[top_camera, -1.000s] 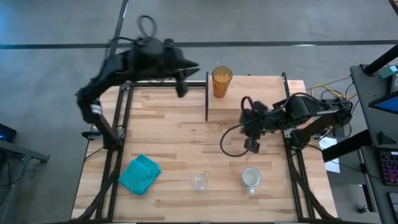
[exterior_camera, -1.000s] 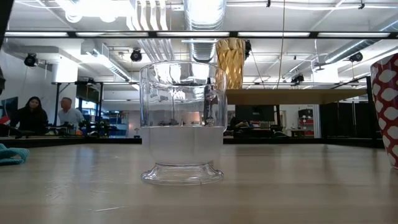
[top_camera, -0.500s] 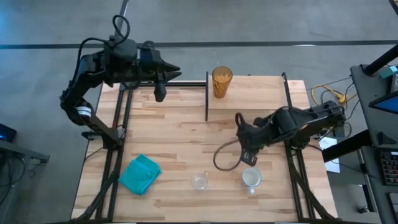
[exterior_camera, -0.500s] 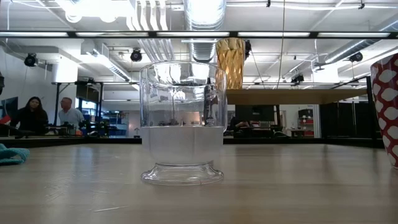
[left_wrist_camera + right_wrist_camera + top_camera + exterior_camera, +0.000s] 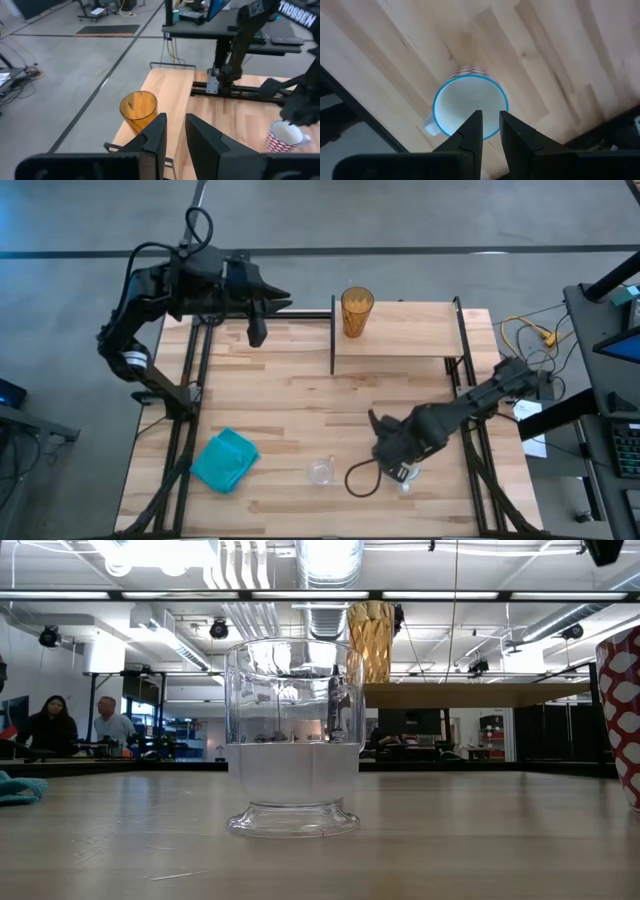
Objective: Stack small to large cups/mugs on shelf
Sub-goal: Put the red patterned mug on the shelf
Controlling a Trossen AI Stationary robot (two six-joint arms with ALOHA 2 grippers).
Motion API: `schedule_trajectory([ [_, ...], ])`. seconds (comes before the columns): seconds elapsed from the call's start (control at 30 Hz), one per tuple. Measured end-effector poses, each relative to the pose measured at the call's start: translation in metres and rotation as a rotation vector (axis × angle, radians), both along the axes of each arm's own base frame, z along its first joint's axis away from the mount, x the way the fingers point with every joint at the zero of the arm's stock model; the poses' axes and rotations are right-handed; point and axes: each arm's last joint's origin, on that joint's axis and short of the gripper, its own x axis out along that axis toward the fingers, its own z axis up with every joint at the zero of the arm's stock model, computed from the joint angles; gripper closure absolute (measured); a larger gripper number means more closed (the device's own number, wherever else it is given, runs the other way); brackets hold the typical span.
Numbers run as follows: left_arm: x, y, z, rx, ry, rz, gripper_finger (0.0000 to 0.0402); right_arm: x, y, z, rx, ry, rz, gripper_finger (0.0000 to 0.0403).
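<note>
Glassware nearest the table's front edge first: tiny clear glass cup [image 5: 293, 735], upright on the wooden tabletop [image 5: 290, 395], untouched and just where it stood a second ago. Just beside it, white mug with reddish pattern [image 5: 469, 97], also upright, now with the right gripper [image 5: 490, 115] hanging directly over its open mouth. Swung there within the last second from a spot beside the shelf, out over the middle of the table and down to this front edge. Jaws narrowly parted with nothing between them, and not yet touching the rim, as far as the wrist view lets on. Probably the start of a pick on the mug, with the jaws needing one wall of it between them.

Teal cloth [image 5: 225, 460] off to the left front, no part of the job.

Farther back, shelf [image 5: 410, 338] with the amber tumbler [image 5: 356, 310] standing at its left end (largest of the three, and the only one up there so far). No shift in it over the last second.

Farthest, left gripper [image 5: 257, 330], drawn back from the shelf toward the far left corner of the table, jaws a narrow slit and empty, apparently waiting.
</note>
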Motion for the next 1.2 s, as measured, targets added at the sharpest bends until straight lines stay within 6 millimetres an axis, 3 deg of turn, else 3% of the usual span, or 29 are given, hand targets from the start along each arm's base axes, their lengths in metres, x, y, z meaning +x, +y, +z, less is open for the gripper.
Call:
schedule_trajectory([
  [0.4,0.001,-0.008,0.000,-0.013,-0.004,-0.068,0.0344,0.015,0.012,-0.030,0.070,0.144,-0.052,0.0344],
  [0.7,0.001,-0.009,0.000,-0.013,-0.004,-0.072,0.0344,0.029,0.024,-0.029,0.215,0.033,-0.202,0.0344],
  [0.9,0.001,-0.008,0.000,-0.012,-0.004,-0.073,0.0344,0.028,0.024,-0.042,0.155,0.133,-0.356,0.0344],
  [1.2,0.001,-0.008,0.000,-0.007,-0.003,-0.074,0.0344,0.030,0.027,-0.053,0.178,0.146,-0.413,0.0344],
])
